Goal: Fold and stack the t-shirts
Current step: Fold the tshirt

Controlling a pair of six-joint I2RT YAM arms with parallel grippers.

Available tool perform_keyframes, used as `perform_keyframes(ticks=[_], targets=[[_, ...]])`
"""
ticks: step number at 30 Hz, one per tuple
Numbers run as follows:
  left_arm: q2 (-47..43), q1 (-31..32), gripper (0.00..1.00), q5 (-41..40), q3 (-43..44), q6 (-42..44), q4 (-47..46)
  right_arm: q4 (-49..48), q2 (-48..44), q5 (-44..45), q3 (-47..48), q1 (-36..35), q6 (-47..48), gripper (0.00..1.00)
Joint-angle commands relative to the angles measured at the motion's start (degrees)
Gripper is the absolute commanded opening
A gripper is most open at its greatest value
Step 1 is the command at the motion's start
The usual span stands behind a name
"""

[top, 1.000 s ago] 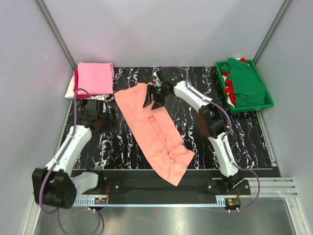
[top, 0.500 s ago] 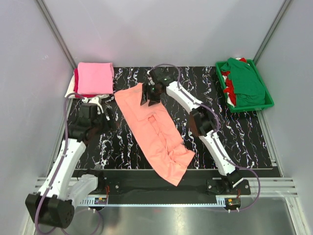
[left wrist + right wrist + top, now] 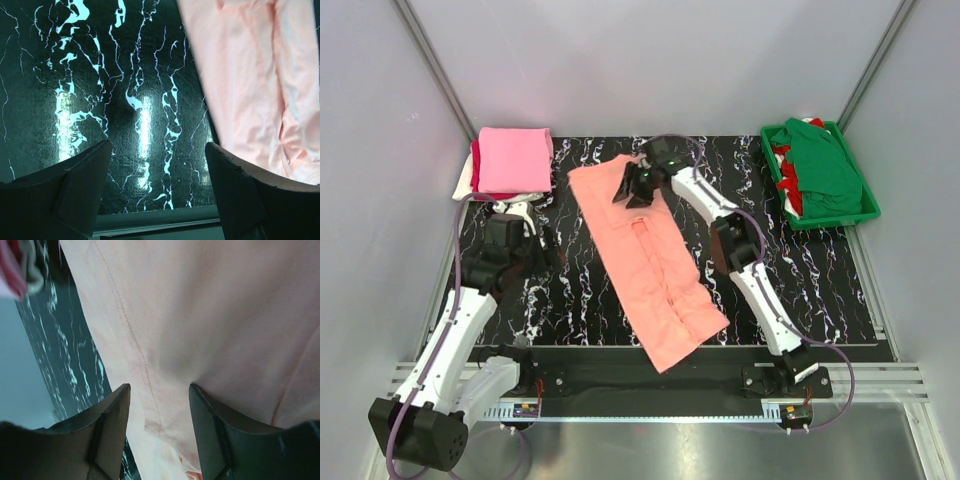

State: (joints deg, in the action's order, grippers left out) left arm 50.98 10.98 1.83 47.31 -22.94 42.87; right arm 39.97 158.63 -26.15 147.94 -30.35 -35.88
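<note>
The salmon-peach t-shirt (image 3: 650, 270) lies in a long strip down the middle of the black marbled mat (image 3: 800, 270). My right gripper (image 3: 630, 190) is at its far end. In the right wrist view its jaws stand apart (image 3: 157, 387) with flat shirt cloth and a hem (image 3: 200, 305) between them. My left gripper (image 3: 520, 245) is open and empty over bare mat left of the shirt. In the left wrist view (image 3: 157, 145) the shirt (image 3: 250, 75) is at the upper right. A folded bright pink shirt (image 3: 515, 160) tops a stack with red and white ones at the far left.
A green plastic tray (image 3: 820, 222) at the far right holds a dark green shirt (image 3: 825, 165) and a red one (image 3: 785, 185). The stack's edge shows at the top left of the right wrist view (image 3: 15, 265). Grey walls close in both sides.
The shirt's far end has shifted up and right with my right gripper, and the strip now lies straighter and flatter. My left gripper has risen a little.
</note>
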Motion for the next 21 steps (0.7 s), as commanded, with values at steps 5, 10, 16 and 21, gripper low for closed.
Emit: perform_keyframes(ticks=[5, 10, 16, 21], targets=[[-1.41, 1.23, 0.82, -1.65, -0.29, 0.09, -2.62, -3.13, 6.17, 11.11, 3.5, 11.53, -6.37, 0.59], [-0.27, 1.5, 0.82, -1.56, -0.29, 0.0, -2.62, -9.11, 8.36, 10.69, 5.41, 13.91, -12.46, 0.59], [0.17, 1.67, 0.82, -1.65, -0.2, -0.09, -2.62, -13.42, 6.97, 4.63, 2.46, 13.82, -14.49, 0.61], [0.08, 1.76, 0.81, -1.65, 0.41, -0.35, -2.88, -11.23, -1.9, 3.48, 0.51, 14.35, -10.27, 0.7]])
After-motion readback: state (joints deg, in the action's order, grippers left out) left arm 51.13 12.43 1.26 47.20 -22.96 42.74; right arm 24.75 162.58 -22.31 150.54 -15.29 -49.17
